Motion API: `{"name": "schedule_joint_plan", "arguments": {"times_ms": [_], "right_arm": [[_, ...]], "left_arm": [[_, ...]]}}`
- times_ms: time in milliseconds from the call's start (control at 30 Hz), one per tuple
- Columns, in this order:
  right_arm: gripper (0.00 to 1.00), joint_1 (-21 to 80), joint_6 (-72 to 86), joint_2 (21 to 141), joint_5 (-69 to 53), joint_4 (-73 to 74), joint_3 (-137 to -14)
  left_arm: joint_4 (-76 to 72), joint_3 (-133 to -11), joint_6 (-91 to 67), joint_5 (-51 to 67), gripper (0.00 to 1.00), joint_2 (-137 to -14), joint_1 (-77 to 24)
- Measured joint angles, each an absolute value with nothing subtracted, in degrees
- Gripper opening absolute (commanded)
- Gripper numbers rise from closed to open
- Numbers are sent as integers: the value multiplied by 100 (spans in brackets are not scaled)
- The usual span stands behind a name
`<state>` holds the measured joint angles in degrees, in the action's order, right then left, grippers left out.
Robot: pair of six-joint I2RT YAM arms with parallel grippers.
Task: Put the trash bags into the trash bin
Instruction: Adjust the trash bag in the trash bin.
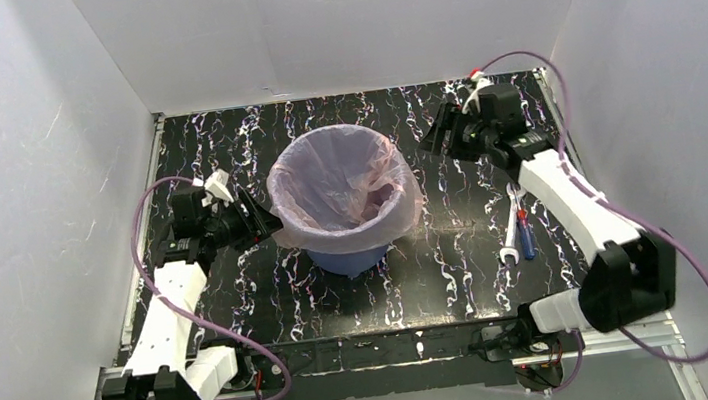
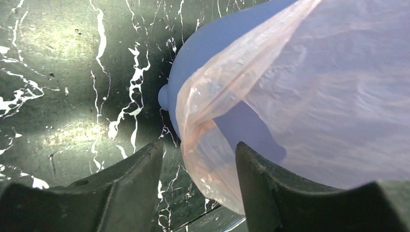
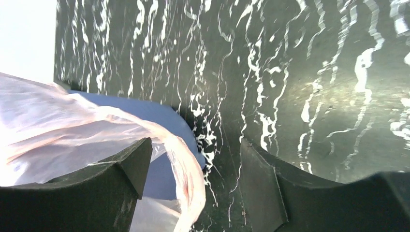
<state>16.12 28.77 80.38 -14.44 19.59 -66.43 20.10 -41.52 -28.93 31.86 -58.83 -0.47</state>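
Left gripper (image 2: pixel 198 150) gapes, jaws astride the hem of the pink trash bag (image 2: pixel 309 87) lining the blue trash bin (image 2: pixel 212 43); right gripper (image 3: pixel 193 145), spread and empty, hovers beside it.

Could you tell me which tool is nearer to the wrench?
Right. The right tool hangs beyond the wrench on the same side of the blue bucket; the left tool sits across that bucket, at the pink bag's left edge.

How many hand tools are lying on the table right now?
2. A silver wrench and a blue-and-red screwdriver-like tool lie side by side, right of the blue bin. More could hide behind the bin.
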Motion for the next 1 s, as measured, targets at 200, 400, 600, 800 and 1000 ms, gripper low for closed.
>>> {"name": "schedule_joint_plan", "arguments": {"times_ms": [200, 400, 600, 800, 1000], "right_arm": [[67, 1566, 3070, 6497, -915, 1726, -5994], [39, 1566, 3435, 5885, -1653, 1653, -5415], [28, 1570, 3804, 6023, -2665, 1756, -4853], [28, 2043, 4032, 6460, -3087, 1581, -4517], [29, 3201, 4346, 6862, -2847, 1205, -4418]], "left_arm": [[2504, -4228, -2814, 2915, 68, -5262, -47], [2871, -4228, -2834, 2886, 65, -4786, -47], [2921, -4228, -2915, 3133, 62, -4576, -47], [2869, -4224, -2958, 3400, 55, -4724, -47], [2794, -4106, -2945, 3649, 55, -5122, -78]]}}
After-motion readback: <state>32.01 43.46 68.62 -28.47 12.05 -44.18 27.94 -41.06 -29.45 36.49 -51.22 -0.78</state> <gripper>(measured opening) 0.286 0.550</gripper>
